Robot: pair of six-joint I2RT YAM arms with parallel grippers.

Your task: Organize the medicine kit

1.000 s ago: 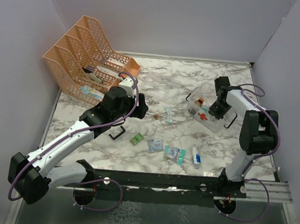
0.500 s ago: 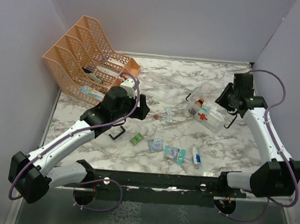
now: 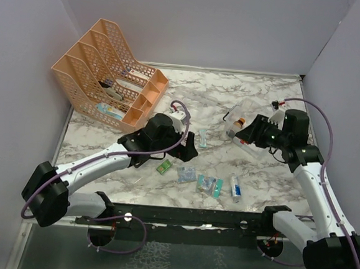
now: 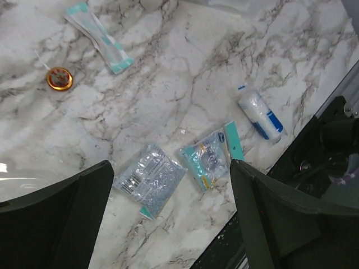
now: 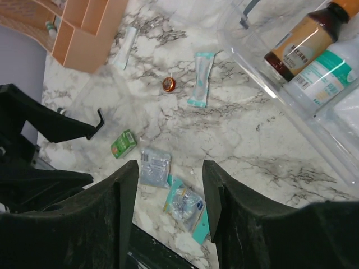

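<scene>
Repositioning over the last second: right claw (image 5: 169,163) rose from inside the medicine kit (image 5: 303,120) to above it, parted, empty; left claw (image 4: 170,168) shifted over the loose packets (image 4: 151,179), spread wide, empty. Loading not yet begun. Kit right of centre on the surface (image 3: 208,93), lid open, long axis diagonal, far-left to near-right.

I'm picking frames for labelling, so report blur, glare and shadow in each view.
Top external: even soft light, sharp, only faint shadows on the marble table. Left wrist: packets sharp, left gripper dark and underexposed. Right wrist: bright streaks on the clear medicine kit wall, brown bottle crisp.
</scene>
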